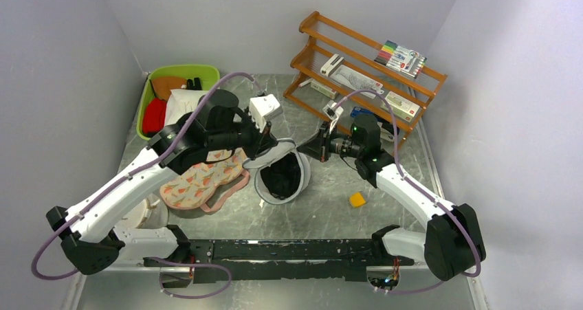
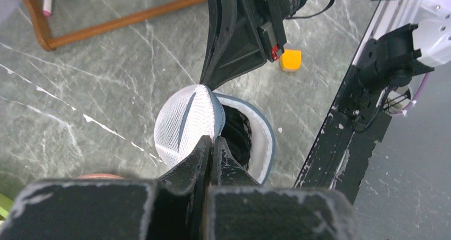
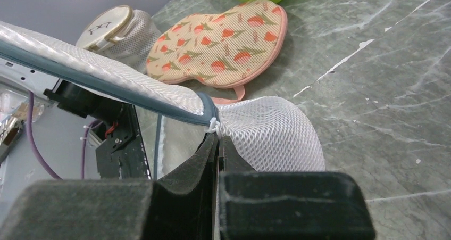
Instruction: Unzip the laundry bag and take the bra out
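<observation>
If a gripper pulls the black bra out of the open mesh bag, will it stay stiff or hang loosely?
Probably floppy: the bra lies crumpled and shapeless inside the laundry bag. It likely weighs little, since the thin mesh holds its shape around it. It may snag on the zipper rim when pulled.

The laundry bag (image 1: 297,179) is set at the middle of the table (image 1: 330,214), and the bra (image 1: 278,176) is held inside it. Its rim is pinched on the left by the left gripper (image 1: 267,150) and on the right by the right gripper (image 1: 311,147). A flat pad (image 1: 199,183) is laid just left of the bag. A tub (image 1: 180,69) is placed at the far left, a rack (image 1: 302,49) at the far right, and a small block (image 1: 357,199) near the bag's right.
</observation>
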Controlling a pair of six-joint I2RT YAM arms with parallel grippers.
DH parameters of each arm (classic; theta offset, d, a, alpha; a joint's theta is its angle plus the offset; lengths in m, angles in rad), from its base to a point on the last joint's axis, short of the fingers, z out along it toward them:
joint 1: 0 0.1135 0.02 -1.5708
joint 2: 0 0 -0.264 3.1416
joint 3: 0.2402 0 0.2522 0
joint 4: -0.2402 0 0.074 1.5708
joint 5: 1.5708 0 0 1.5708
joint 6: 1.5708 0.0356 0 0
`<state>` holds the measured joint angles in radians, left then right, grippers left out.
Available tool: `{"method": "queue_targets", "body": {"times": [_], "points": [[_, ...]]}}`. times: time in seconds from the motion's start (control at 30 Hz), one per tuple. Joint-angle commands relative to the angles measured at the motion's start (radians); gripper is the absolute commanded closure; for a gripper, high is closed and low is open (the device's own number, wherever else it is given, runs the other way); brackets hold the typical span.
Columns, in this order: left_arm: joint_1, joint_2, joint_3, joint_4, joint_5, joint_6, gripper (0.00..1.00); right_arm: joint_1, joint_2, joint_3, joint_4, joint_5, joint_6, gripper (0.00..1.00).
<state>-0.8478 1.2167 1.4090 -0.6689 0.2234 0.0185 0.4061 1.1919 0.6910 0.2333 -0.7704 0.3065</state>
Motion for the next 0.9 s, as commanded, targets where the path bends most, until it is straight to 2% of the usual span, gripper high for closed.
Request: {"method": "queue_targets", "body": {"times": [0.0,0.2,0.4,0.67,0.73,0.87], "points": [[-0.003,-0.061,0.003,0.109,-0.029,-0.020,0.93,-0.005,-0.013,-0.018,0.017,0.060,0.016,1.00],[-0.003,-0.060,-0.063,0.093,-0.120,-0.069,0.92,-0.006,-0.044,-0.078,0.152,0.075,0.121,1.00],[-0.004,-0.035,-0.126,0.065,-0.221,-0.130,0.79,-0.004,-0.047,-0.091,0.208,0.026,0.167,1.00],[-0.011,0.040,-0.149,0.102,-0.135,-0.197,0.33,0.005,-0.081,-0.120,0.255,-0.027,0.211,1.00],[-0.016,0.050,-0.156,0.125,-0.125,-0.193,0.28,0.011,-0.086,-0.125,0.256,-0.029,0.216,1.00],[-0.022,0.090,-0.138,0.142,-0.102,-0.185,0.25,0.022,-0.091,-0.116,0.224,-0.020,0.210,1.00]]}}
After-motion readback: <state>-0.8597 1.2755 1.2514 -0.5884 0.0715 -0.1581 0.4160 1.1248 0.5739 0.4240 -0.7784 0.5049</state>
